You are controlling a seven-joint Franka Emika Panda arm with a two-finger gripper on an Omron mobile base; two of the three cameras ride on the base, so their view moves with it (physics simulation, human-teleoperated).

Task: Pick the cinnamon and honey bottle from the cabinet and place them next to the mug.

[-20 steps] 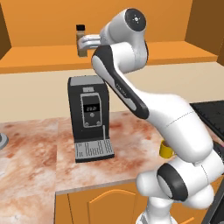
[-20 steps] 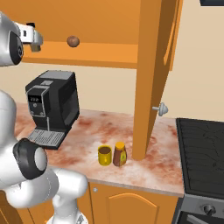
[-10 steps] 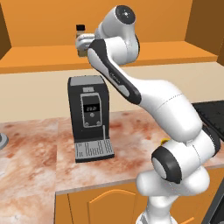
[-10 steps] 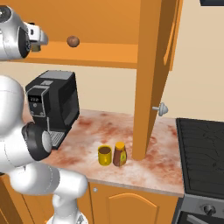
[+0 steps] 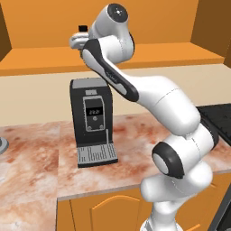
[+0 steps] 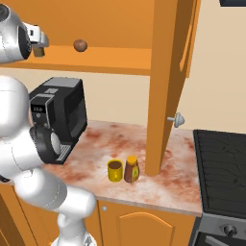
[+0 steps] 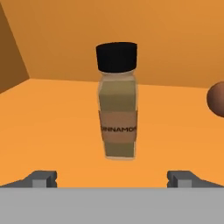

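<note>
Hand view: the cinnamon point(image 7: 117, 100), a slim clear jar with a black cap, tan-brown powder and a brown label, stands upright on the orange shelf of the cabinet point(image 7: 52, 118). The gripper point(image 7: 113, 178) faces it with fingers spread wide, one tip to each side, holding nothing. A round brown ball point(image 7: 216, 99) sits just right of the jar; bare shelf lies to its left. Right base view: the honey bottle point(image 6: 131, 169) stands close beside the yellow mug point(image 6: 115, 170) on the counter point(image 6: 178, 182), near the cabinet's side wall.
</note>
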